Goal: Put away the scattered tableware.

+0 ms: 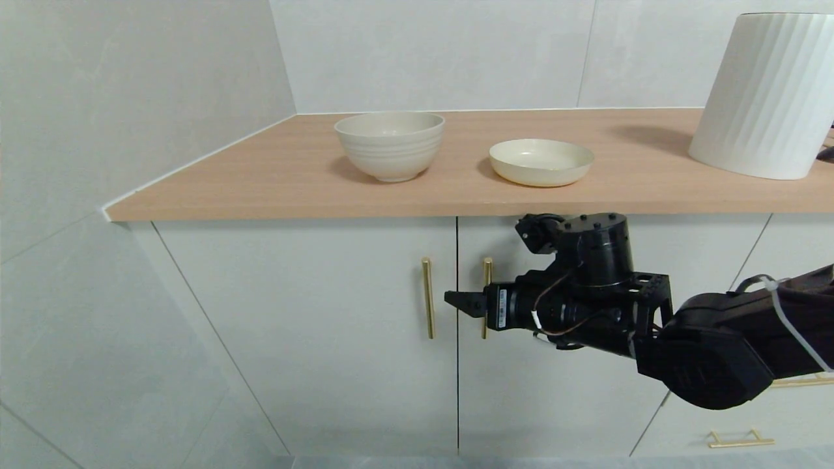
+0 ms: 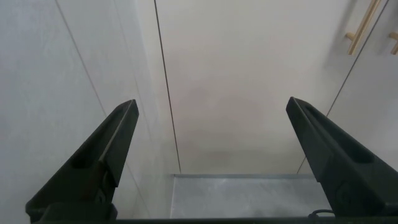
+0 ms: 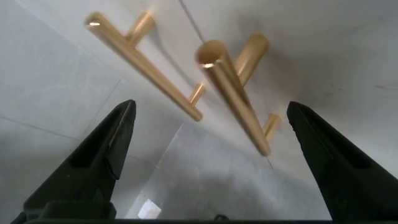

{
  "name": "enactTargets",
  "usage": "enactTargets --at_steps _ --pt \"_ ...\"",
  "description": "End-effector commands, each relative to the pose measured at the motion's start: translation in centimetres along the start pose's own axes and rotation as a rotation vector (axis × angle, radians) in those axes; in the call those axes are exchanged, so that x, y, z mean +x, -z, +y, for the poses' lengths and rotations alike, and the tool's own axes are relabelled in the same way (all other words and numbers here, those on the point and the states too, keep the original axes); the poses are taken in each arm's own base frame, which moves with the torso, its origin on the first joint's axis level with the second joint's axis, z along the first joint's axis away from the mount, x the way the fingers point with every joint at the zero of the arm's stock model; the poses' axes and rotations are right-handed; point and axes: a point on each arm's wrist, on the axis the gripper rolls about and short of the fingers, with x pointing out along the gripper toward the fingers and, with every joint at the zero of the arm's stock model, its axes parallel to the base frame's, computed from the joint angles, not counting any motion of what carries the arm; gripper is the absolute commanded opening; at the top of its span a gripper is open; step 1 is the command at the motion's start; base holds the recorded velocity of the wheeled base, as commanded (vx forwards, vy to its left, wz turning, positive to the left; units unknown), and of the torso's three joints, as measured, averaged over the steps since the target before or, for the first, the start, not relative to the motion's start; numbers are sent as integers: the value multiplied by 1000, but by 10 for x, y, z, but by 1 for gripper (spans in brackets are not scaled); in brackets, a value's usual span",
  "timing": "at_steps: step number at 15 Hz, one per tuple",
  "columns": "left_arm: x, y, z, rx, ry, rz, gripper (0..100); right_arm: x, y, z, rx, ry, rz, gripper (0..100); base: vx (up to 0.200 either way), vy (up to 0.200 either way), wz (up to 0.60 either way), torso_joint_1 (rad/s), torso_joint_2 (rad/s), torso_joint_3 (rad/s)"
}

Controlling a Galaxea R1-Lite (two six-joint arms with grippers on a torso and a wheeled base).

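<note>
Countertop bears bowl, plate — ribbed vessel cut off — left and right jaws spread.

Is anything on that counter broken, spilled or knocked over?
Nothing stands out. The ribbed cream bowl and the shallow cream dish sit upright and whole on the wooden counter. Nothing is spilled, and the white cabinet doors below are shut.

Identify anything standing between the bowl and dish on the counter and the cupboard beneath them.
The closed cupboard doors do: both are shut below the bowl and dish. The right tool, open, is at the right door's handle.
</note>
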Motion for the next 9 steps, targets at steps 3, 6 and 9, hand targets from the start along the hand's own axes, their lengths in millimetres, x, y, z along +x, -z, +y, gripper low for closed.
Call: enactTargets --at_steps 3,6,9 --pt "0 0 0 0 -1 0 100 10 10 -4 15 -2 5 100 0 0 0 0 0 0" --pt "0 0 0 0 -1 0 100 11 13 -3 14 -21 -18 100 0 0 0 0 0 0" --pt "0 0 0 0 -1 -2 100 14 20 -1 36 -53 -43 100 0 0 0 0 0 0"
